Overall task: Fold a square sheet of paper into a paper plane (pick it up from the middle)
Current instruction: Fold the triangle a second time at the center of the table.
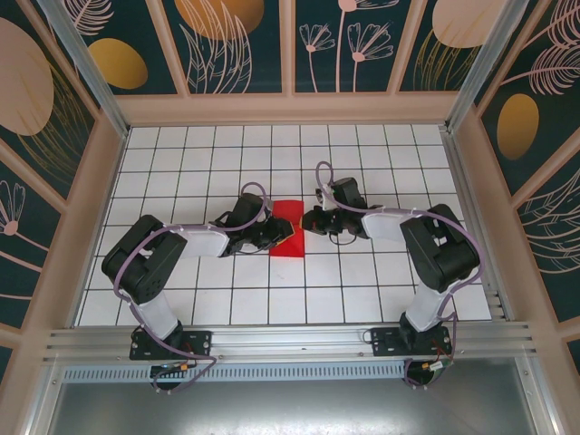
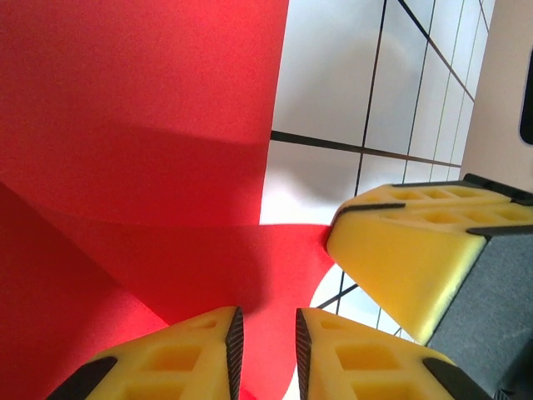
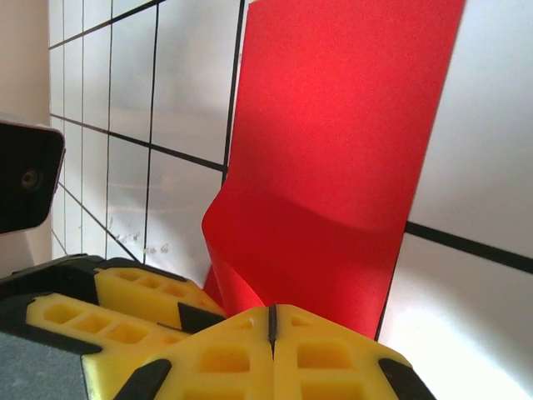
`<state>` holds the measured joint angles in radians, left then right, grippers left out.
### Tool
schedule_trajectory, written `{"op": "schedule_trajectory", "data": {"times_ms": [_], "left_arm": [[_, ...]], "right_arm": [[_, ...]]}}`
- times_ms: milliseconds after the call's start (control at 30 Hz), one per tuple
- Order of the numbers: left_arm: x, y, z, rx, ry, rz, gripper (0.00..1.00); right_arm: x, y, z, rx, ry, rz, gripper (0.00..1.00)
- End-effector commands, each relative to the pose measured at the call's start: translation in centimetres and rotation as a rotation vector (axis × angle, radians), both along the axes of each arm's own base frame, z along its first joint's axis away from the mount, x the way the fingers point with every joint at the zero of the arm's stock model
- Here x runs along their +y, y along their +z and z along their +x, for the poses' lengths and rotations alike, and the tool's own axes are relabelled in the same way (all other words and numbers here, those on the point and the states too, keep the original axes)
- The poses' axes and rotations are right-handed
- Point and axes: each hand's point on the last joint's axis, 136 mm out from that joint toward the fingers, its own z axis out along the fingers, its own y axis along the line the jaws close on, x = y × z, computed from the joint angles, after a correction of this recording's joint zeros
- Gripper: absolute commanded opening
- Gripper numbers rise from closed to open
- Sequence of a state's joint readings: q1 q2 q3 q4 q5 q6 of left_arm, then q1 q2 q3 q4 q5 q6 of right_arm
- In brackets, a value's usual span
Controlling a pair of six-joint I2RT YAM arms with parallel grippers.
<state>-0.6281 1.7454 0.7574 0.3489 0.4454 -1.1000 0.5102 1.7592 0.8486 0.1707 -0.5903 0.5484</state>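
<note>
Resting on the white grid table (image 1: 181, 154) near the frame's centre, the square sheet of paper (image 1: 292, 216) is seen partly lifted and curled. Its right edge is pinched by the right gripper (image 3: 271, 323), whose fingers are pressed together. The left gripper (image 2: 268, 325) is held narrowly parted over the middle, with nothing clamped.

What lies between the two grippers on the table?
The paper lies between the left gripper and the right gripper, as the top view shows; the right gripper is at one of its side edges, the left one over its middle.
</note>
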Motion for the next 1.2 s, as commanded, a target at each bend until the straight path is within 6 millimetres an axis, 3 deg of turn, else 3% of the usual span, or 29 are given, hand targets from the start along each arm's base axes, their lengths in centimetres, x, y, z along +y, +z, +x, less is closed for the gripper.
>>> {"op": "schedule_trajectory", "data": {"times_ms": [0,333,600,1167], "left_arm": [[-0.1,0.9,0.4,-0.05,-0.02,-0.024,0.26],[-0.6,1.3,0.9,-0.065,-0.034,-0.026,0.24],[-0.6,1.8,0.9,-0.08,-0.045,-0.023,0.24],[-1.2,-0.2,0.9,-0.039,-0.075,-0.008,0.23]], "right_arm": [[-0.3,-0.7,1.0,-0.034,0.004,-0.049,0.03],[0.0,-1.6,1.0,-0.01,0.031,-0.052,0.02],[-0.2,-2.4,-0.2,0.027,0.048,-0.065,0.02],[-0.2,-3.6,0.4,0.05,0.034,-0.104,0.02]]}}
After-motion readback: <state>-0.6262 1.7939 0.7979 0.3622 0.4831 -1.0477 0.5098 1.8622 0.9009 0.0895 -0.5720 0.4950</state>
